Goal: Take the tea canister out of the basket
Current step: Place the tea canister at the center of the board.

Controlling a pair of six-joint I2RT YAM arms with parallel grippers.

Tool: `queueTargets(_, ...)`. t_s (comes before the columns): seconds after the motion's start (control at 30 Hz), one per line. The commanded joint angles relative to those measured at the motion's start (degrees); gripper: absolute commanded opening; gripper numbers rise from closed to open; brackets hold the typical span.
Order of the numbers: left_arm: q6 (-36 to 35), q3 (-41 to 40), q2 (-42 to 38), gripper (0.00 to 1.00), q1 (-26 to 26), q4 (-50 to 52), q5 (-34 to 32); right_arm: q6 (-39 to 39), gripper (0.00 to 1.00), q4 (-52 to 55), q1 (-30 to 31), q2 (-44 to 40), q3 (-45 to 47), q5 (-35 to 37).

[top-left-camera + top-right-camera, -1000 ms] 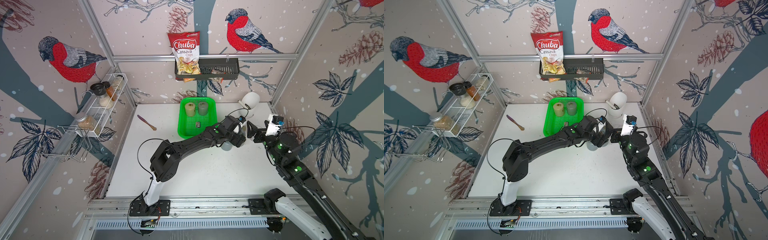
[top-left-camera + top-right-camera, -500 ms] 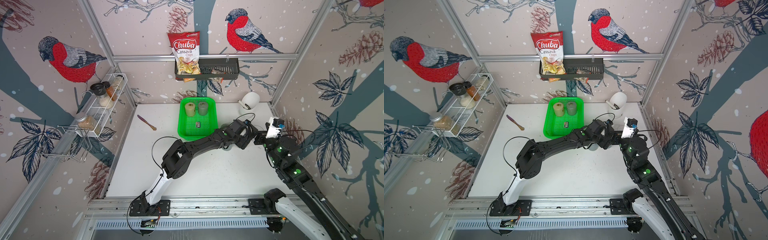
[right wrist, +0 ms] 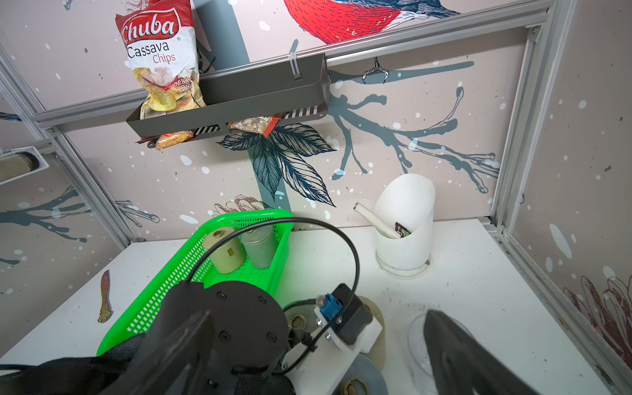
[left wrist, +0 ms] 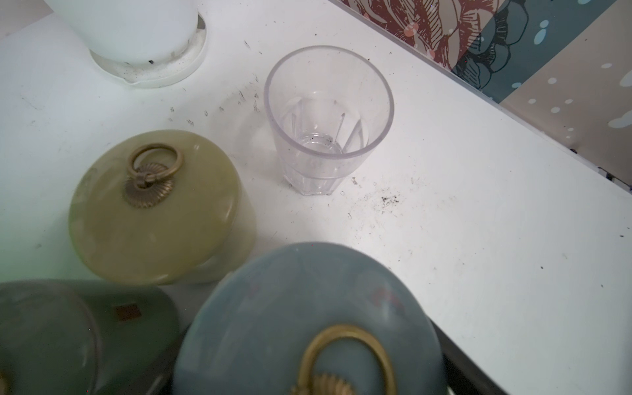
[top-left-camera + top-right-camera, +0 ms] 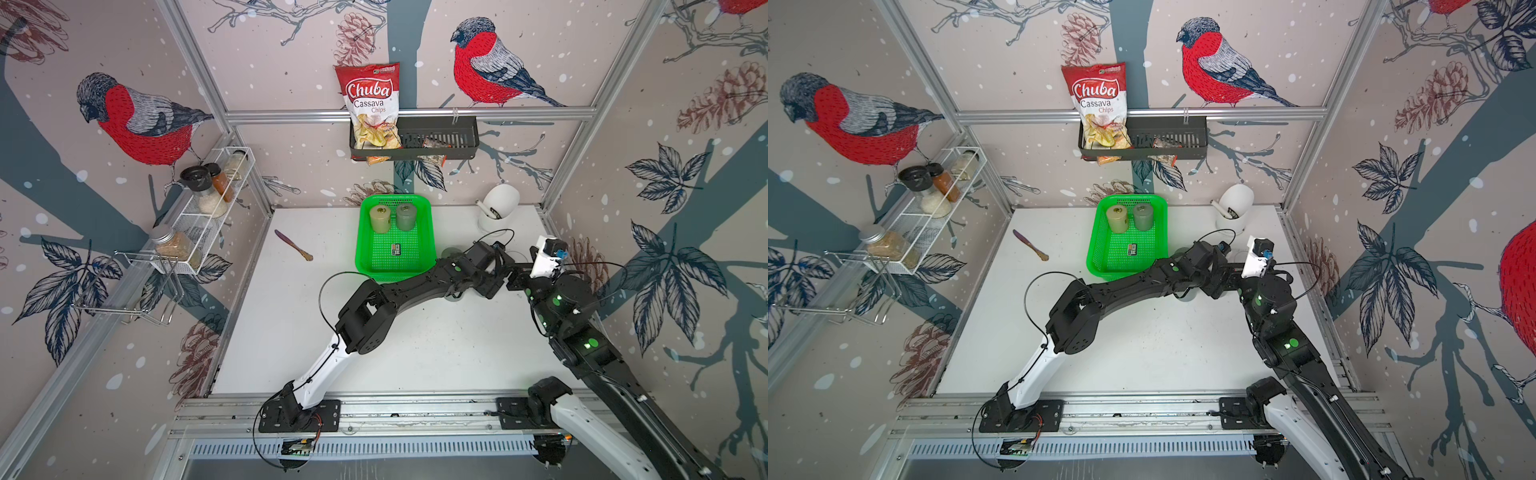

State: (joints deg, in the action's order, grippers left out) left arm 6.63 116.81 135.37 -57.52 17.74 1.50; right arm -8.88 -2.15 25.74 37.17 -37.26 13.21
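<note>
Set-down step, by my read: blue-grey tea canister (image 4: 307, 307) directly beneath left tool (image 5: 491, 280), apparently on table (image 5: 415, 353), clear of basket (image 5: 360, 245) at tool's rear; grip I cannot tell. Right tool (image 5: 513, 276) alongside, gaping, empty. Next move: confirm release, lift away, mind glass (image 4: 328, 113) just ahead

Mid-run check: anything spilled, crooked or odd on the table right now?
Dark specks are scattered on the white table beside the clear glass, like spilled crumbs. Packets poke out under the black rack.
</note>
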Motion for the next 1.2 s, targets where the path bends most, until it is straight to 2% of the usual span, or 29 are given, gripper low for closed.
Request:
queueTargets(0.0,0.04,2.19,0.65,0.0,-0.23,-1.55,-0.68,0.01,1.0,-2.86,-0.07,0.05,0.26,0.02)
queueTargets(0.5,-0.22,5.97,3.98,0.0,-0.23,0.94,-1.23,0.1,1.0,-3.38,-0.18,0.01,-0.01,-0.82)
queueTargets(1.17,-1.18,7.09,5.74,0.0,-0.23,1.53,-2.88,0.27,1.0,-3.83,-0.47,1.05,-0.19,-1.64)
